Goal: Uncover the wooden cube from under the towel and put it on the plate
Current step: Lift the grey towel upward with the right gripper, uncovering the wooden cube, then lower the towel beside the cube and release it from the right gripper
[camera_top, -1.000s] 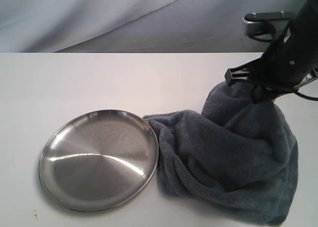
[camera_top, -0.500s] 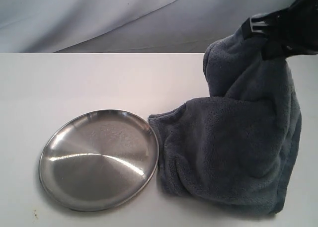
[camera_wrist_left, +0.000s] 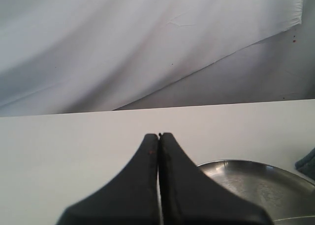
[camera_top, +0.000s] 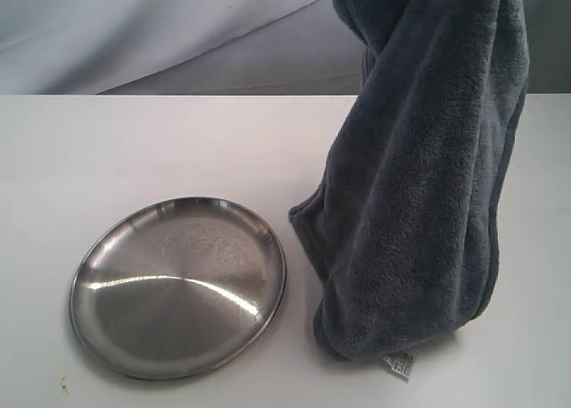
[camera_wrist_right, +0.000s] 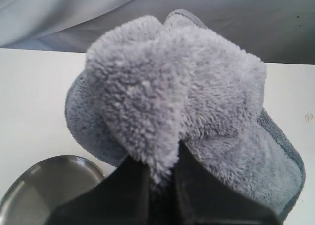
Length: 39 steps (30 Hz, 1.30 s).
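1. A blue-grey fleece towel (camera_top: 419, 185) hangs in a tall, folded column from above the exterior view's top edge. Its lower end brushes the white counter (camera_top: 134, 149).
2. The right pincer (camera_wrist_right: 162, 173) is clamped on a fluffy bunch of the towel's upper end, with fleece bulging over its dark fingers.
3. A round stainless-steel plate (camera_top: 178, 287) lies flat on the counter just left of the hanging cloth, a narrow gap between them.
4. A small white label (camera_top: 399, 364) pokes out at the towel's bottom edge.
5. The left pincer (camera_wrist_left: 158, 136) hovers above the counter near the plate's rim, tips pressed together on nothing.
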Tool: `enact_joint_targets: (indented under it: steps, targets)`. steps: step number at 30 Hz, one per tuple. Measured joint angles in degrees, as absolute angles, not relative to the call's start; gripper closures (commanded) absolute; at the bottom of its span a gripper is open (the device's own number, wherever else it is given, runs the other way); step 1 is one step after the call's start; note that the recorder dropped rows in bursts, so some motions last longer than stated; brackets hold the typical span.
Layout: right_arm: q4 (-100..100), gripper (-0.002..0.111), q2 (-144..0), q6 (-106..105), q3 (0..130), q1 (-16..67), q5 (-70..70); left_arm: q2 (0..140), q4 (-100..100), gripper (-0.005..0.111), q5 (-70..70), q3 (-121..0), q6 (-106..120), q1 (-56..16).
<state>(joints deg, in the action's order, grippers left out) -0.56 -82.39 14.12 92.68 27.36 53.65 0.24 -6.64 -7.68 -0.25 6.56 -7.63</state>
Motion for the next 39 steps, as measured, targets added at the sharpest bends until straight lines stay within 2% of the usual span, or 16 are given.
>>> enact_joint_targets:
  steps: [21,32,39]
  targets:
    - [-9.3,0.108,-101.3,13.0,117.2,27.4,49.8,0.2,-6.6,0.107,-7.7,-0.3,6.6,-7.6]
    - [-9.3,0.108,-106.5,11.1,118.3,27.4,51.8,0.2,-6.6,0.107,-7.7,-0.3,6.6,-7.6]
    - [-8.9,0.108,-109.1,9.8,114.6,29.0,51.9,0.2,-6.6,0.107,-7.7,-0.3,6.6,-7.6]
